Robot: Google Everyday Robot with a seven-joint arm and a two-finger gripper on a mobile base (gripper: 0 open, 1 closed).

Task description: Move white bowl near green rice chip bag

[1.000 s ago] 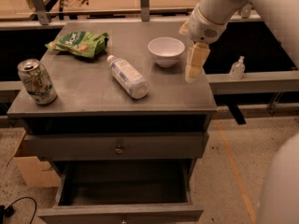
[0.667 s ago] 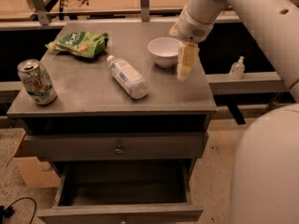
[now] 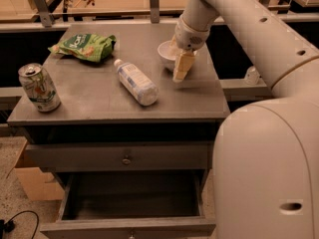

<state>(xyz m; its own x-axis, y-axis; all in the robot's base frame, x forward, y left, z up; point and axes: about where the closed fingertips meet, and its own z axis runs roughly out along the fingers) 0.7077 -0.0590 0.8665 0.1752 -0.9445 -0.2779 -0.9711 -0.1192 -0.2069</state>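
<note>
Plainly, the white bowl (image 3: 165, 54) is the sort of thing that handles stiffly: a small, hard, smooth-walled dish, probably light, and probably breakable if knocked off the edge. It looks empty from here. Its glossy curved side would likely slip under a pinch from outside, so the best hold is across the rim, one pad inside and one outside the wall. A push against the wall would also slide it, though it might spin or tip on its narrow base.

It sits upright at the back right of the table (image 3: 99, 101), partly hidden by the gripper (image 3: 182, 66). The gripper hangs at the bowl's near right side, pointing down, touching it or just beside it. The gripper is still apart, not clamped on the rim.

Going left, a plastic bottle (image 3: 135, 81) lies on its side near the middle of the table. The green rice chip bag (image 3: 84, 46) lies flat at the back left corner, well apart from the bowl. A soda can (image 3: 39, 87) stands at the front left. Below, a drawer (image 3: 132, 198) is pulled open.
</note>
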